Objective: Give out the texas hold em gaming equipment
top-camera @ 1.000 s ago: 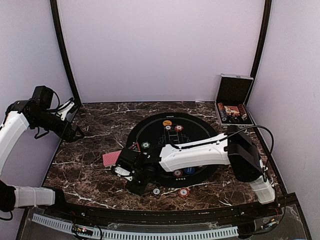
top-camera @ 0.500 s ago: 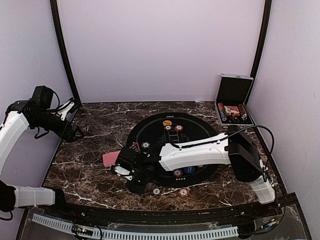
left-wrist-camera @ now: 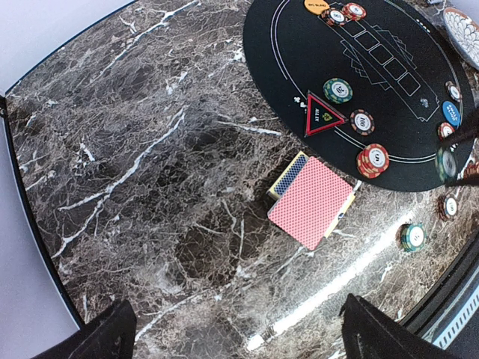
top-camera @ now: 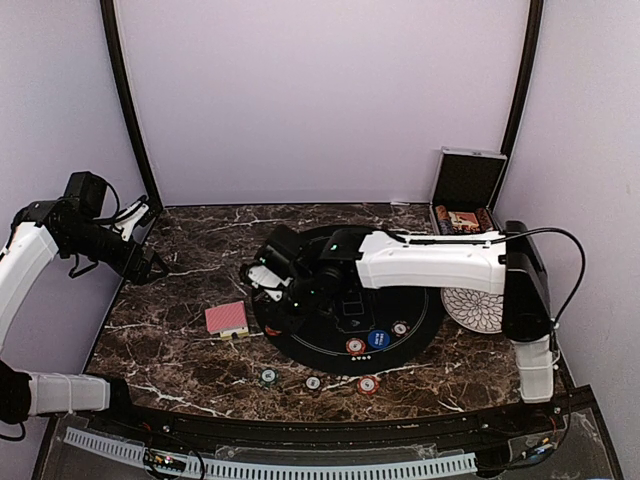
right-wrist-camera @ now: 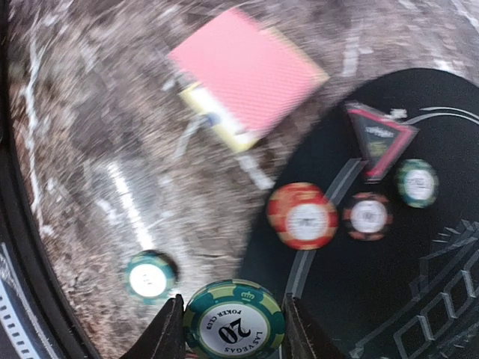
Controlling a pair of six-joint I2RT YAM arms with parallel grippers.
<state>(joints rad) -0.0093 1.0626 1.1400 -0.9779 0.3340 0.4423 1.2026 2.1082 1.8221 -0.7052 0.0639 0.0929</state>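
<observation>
At my right end effector [right-wrist-camera: 234, 336], a green 20 chip [right-wrist-camera: 234, 320] pinched flat-face-out — hanging over the rim of the black mat [right-wrist-camera: 419, 284], red-striped chip [right-wrist-camera: 301, 215] on that mat, red-backed deck [right-wrist-camera: 247, 71] on the marble surface [right-wrist-camera: 90, 112] just beside it, my left end effector [left-wrist-camera: 239, 333] spread wide, well apart.

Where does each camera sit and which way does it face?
Top external: above, behind bases, looking down at marble table; left arm, right arm show.
Left wrist: high at left, facing down at black mat; open left claw.
Right wrist: above mat edge, facing down; right claw pinches green chip.
Both wrists share the red-backed deck.
</observation>
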